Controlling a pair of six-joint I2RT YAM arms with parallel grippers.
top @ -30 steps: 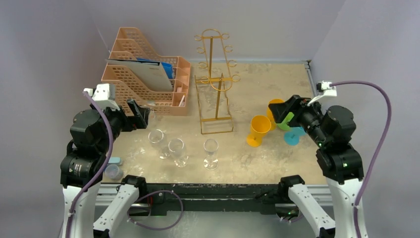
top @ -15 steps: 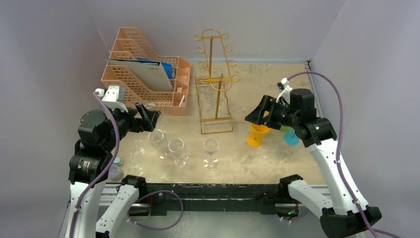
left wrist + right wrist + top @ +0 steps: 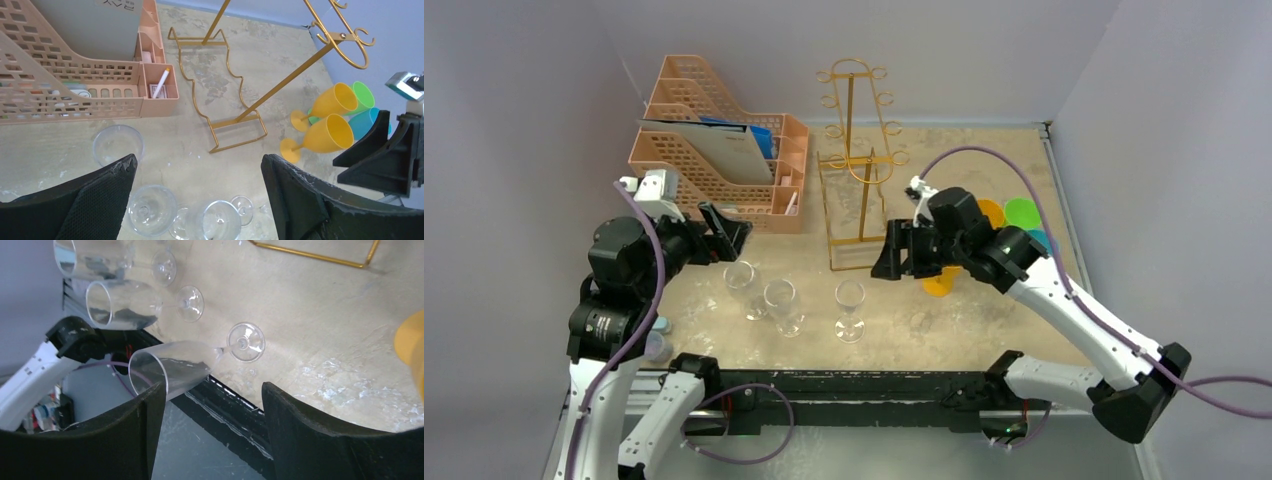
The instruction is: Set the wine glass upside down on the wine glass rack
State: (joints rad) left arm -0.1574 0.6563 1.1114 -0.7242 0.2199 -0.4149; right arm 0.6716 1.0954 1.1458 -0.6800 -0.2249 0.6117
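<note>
Nearest me the three clear stemmed wine glasses (image 3: pixel 782 305) stand upright and untouched, the left gripper (image 3: pixel 729 238) gapes empty behind the leftmost as before, and the right gripper (image 3: pixel 894 258), wide open and holding nothing, has swung in beside the base of the tall gold wire wine glass rack (image 3: pixel 861 165).

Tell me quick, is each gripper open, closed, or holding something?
Left gripper: open, holding nothing.
Right gripper: open, holding nothing.
</note>
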